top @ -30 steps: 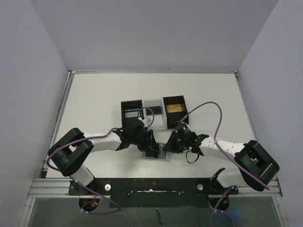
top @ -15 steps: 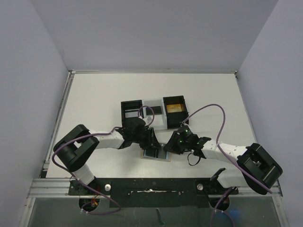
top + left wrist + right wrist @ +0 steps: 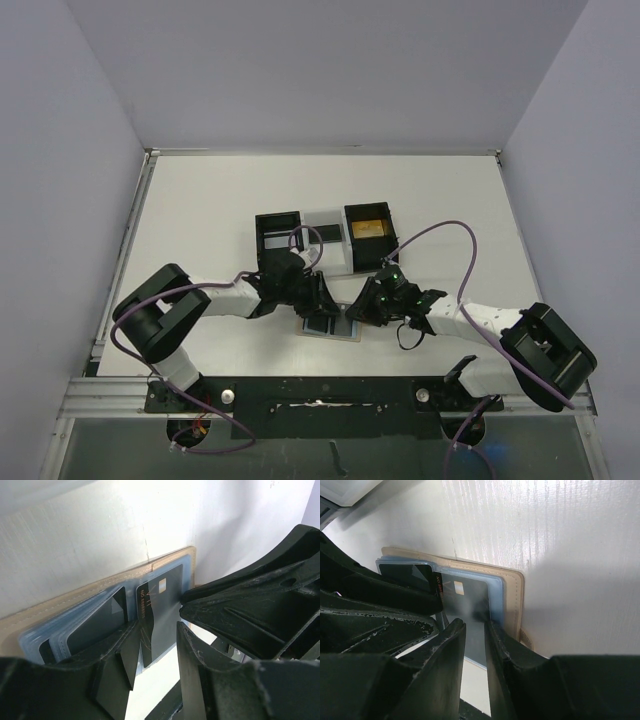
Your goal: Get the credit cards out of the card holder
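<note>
A: Where do we find the card holder [image 3: 340, 330]?

B: We see it lying open and flat on the white table [image 3: 200, 230], close to the table's 6 o'clock edge. It is at 6 o'clock from the black tray [image 3: 262, 240] and apart from it. Both arms meet over it.

A: From which sides?

B: The left gripper [image 3: 322, 303] reaches in from 9 o'clock and the right gripper [image 3: 362, 308] from 3 o'clock. From above, their tips nearly meet over the holder's middle.

A: What do we make out up close?

B: In the left wrist view we see the tan border and the blue-grey panels inside it. We also see a dark card [image 3: 162, 605] with gold lettering and a small pale chip, lying inside the holder's edge. More dark cards [image 3: 95, 625] sit tucked in the panel at 9 o'clock of it.

A: And the jaws?

B: The left jaws stand a little apart, with the dark card's lower end showing in the gap, and we see nothing pinched. In the right wrist view the right jaws are drawn close, leaving a thin slot over the same card. We cannot tell whether they nip it.

A: Anything in the tray?

B: A yellowish thing [image 3: 368, 228] lies in its 3 o'clock compartment, but we cannot tell what it is.
</note>
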Action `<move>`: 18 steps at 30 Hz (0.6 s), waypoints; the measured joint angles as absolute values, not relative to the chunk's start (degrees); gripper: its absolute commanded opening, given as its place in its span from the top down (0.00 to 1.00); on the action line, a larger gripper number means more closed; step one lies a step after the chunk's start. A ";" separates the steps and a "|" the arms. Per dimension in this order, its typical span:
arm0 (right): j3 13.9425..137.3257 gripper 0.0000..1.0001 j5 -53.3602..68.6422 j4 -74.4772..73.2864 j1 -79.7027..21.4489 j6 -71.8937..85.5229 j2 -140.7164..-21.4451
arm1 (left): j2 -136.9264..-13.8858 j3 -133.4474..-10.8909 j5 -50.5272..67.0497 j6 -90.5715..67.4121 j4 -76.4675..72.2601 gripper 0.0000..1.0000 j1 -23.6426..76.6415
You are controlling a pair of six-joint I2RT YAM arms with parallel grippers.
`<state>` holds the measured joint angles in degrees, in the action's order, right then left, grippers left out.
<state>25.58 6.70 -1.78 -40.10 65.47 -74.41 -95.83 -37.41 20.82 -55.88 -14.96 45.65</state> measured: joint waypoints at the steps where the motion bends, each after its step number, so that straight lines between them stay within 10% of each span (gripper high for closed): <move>1: 25.58 0.75 6.70 -1.78 -40.10 65.49 -74.41 | -95.64 -37.45 20.49 -55.88 -14.66 0.62 45.69; 18: 24.91 0.78 7.70 -0.30 -40.03 65.39 -74.56 | -97.34 -45.93 13.58 -52.07 -1.65 0.69 48.03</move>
